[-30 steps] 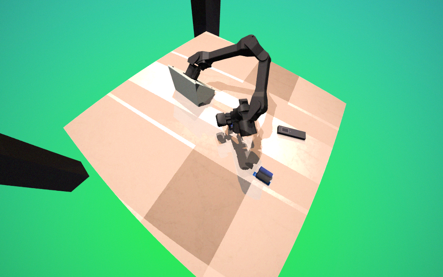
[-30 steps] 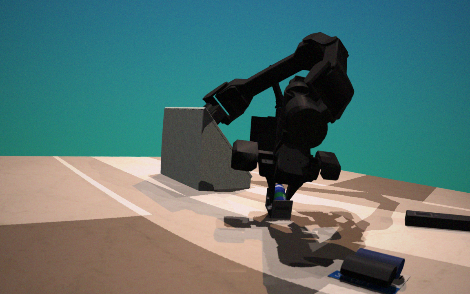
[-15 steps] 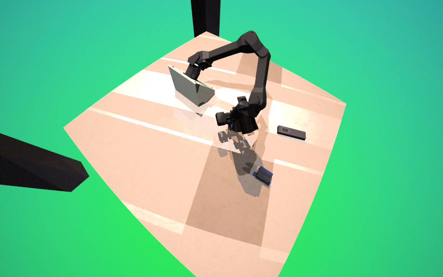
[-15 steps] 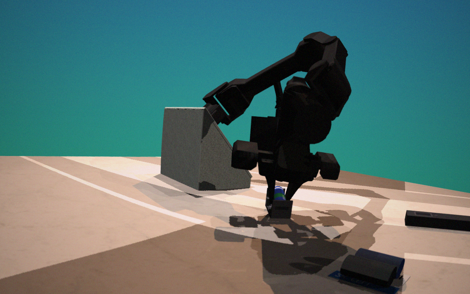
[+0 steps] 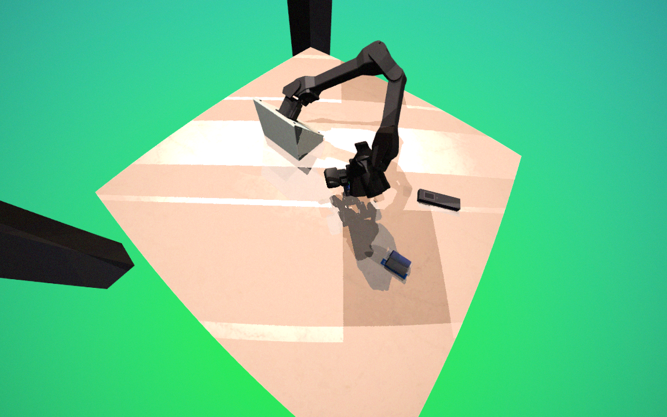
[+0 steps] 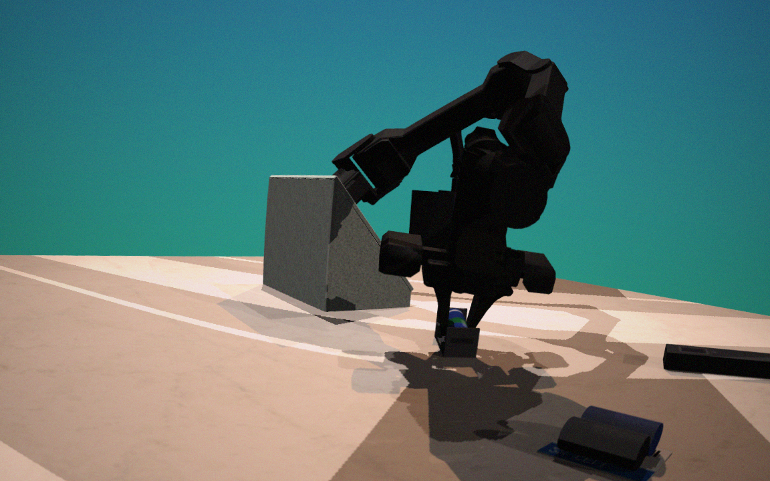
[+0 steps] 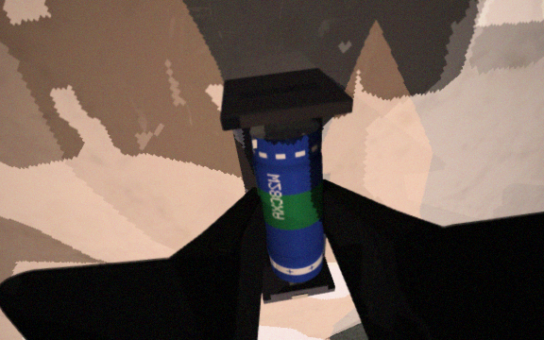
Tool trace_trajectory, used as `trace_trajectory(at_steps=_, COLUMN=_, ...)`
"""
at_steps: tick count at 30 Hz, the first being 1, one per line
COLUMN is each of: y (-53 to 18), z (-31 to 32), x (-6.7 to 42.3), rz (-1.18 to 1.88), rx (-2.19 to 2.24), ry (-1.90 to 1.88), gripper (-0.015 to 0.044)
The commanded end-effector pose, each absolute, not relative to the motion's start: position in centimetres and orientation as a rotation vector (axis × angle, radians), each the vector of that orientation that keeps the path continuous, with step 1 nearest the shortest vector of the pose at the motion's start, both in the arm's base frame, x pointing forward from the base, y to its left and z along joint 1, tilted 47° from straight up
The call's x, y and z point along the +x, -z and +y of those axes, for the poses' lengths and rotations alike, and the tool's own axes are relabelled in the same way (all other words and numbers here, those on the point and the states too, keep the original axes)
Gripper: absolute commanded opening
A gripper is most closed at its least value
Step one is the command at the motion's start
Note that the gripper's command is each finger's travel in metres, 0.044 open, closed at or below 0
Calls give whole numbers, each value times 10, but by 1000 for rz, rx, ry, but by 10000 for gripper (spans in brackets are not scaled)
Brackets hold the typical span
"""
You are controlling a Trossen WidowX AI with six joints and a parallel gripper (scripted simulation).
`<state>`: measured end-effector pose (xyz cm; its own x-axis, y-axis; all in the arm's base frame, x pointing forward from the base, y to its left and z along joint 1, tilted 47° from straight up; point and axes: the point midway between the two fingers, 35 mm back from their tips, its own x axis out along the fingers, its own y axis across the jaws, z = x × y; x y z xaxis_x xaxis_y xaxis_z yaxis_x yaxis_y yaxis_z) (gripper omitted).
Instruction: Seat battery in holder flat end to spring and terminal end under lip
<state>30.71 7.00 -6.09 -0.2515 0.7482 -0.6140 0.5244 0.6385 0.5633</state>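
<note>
The blue battery [image 7: 293, 246] [image 6: 457, 318] with a green band lies lengthwise between the end walls of the black holder [image 7: 286, 94] [image 6: 461, 344]. My gripper [image 7: 289, 193] [image 6: 456, 336] is shut on the battery, with one finger on each side around its middle. In the wrist view, the battery's plus-marked end points to the lower end wall, and its other end meets the shadow below the large upper wall. The spring, the lip contact and the underside are hidden. I cannot tell whether the battery is fully down. In the top view the arm mostly covers both.
A grey wedge-shaped block [image 5: 281, 129] [image 6: 298, 239] stands by the arm's base. A dark oblong device [image 5: 438, 200] [image 6: 721, 362] lies to the right. A blue board with a dark and a blue cylinder [image 5: 397, 263] [image 6: 603, 441] lies nearer the front.
</note>
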Motion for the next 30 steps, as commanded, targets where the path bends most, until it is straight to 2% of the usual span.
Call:
trace_trajectory(at_steps=1, y=64, z=69, x=308, rz=1906, rx=987, ry=-279, gripper=84)
trace_trajectory(at_steps=30, y=62, z=74, x=304, rz=1808, rx=999, ry=-217, gripper=84)
